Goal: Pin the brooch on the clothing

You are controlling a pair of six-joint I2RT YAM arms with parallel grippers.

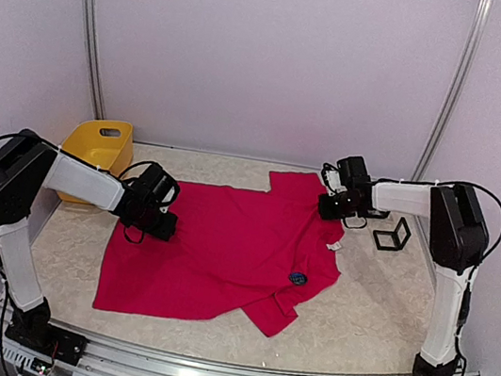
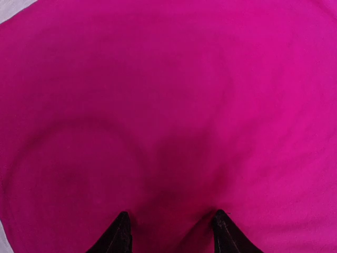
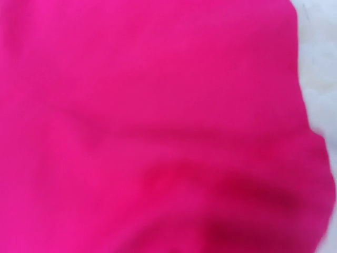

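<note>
The T-shirt lies flat at the middle of the pale speckled table. It is a broad sheet of soft, plain crimson-pink cloth with shallow folds, and its nearer sleeve is bunched into a point toward 5 o'clock. Its long axis runs across the table, with the hem toward 9 o'clock and the neck, marked by a small white label, toward 3 o'clock. A small round dark-blue brooch sits on the cloth by the neck at 4 o'clock; whether it is fastened cannot be told. The left gripper is at the hem side at 9 o'clock, released, its black pointed fingertips spread over smooth fabric. The right gripper is over the far sleeve at 1 o'clock; its wrist view is only blurred pink, so its grip cannot be told. Farther off, a black square frame stands at 2 o'clock and a yellow plastic tub at 10 o'clock.
</note>
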